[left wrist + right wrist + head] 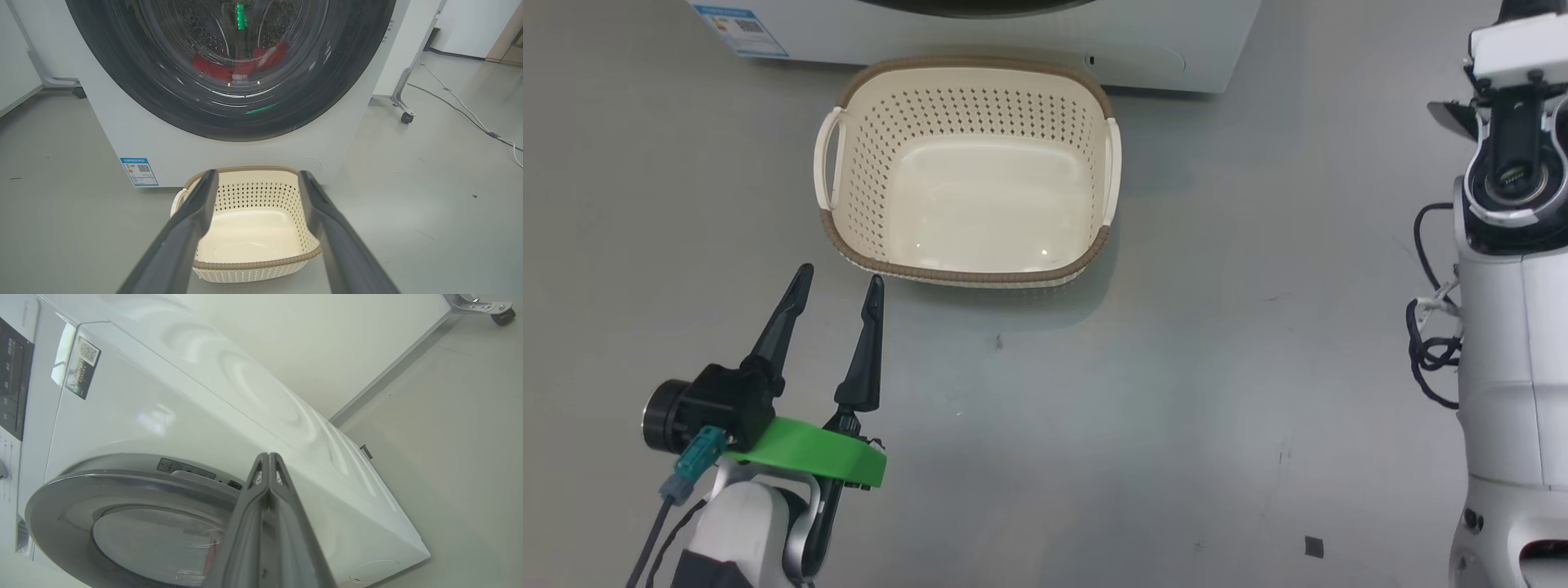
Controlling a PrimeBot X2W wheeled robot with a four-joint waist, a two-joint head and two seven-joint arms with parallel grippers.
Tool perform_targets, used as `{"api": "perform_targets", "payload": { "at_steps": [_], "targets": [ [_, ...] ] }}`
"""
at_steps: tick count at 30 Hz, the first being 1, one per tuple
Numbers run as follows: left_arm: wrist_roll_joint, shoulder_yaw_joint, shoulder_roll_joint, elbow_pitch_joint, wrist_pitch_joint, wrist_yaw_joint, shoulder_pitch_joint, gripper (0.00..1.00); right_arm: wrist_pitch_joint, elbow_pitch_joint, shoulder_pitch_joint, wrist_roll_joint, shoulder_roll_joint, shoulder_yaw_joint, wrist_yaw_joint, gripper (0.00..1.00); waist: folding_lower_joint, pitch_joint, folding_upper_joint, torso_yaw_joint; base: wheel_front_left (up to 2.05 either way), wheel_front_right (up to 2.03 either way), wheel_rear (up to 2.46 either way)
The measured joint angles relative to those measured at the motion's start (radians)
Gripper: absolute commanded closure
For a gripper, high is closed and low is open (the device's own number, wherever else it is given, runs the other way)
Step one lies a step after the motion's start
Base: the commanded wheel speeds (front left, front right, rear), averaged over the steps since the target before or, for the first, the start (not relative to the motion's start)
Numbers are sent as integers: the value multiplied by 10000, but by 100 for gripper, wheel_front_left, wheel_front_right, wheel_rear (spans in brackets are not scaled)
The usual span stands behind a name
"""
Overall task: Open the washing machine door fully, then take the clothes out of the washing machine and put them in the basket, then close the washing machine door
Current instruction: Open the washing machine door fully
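Note:
The washing machine (122,134) stands white and front-on, its lower edge along the top of the head view (980,33). The washing machine door (163,94) looks slightly ajar, and its black rim frames the glass. Through the glass I see the red clothes (208,67) low in the drum. The cream basket (964,273) sits empty on the floor just before the machine. My left gripper (840,276) hovers open near the basket's front left corner, and in its wrist view its fingers (257,175) frame the basket (253,263). My right gripper (268,455) is shut on nothing, its tips close to the door's rim (61,498).
My right arm's white forearm (1503,327) with dark cables stands along the right edge. A wheeled stand leg (402,110) and a floor cable (461,110) lie to the machine's right. A blue label (139,171) marks the machine's low left front. Grey floor surrounds the basket.

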Motion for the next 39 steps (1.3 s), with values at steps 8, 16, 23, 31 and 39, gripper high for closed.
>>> {"api": "perform_targets", "payload": {
  "at_steps": [8,16,23,31,39],
  "targets": [
    [-326,-364,-58,4,0,-38,-453,0,842,424,-1406,67,-397,-38,-151,100,0,691,0,410,0,0,0],
    [-522,-656,-73,130,0,-40,-782,0,1559,871,-2828,502,-357,-171,-165,100,0,1246,0,767,0,0,0],
    [-740,-1003,-115,209,0,-50,-956,0,1964,1384,-3582,635,-514,-286,-176,100,0,1506,0,1181,0,0,0],
    [-884,-1168,-132,278,0,-50,-1054,0,2456,2077,-4363,922,-410,-244,-249,100,0,1697,0,1543,0,0,0],
    [-991,-1220,-138,382,0,-50,-1054,0,2834,2614,-5106,1390,-337,-257,-251,100,0,1739,0,1711,0,0,0]
  ]
}}
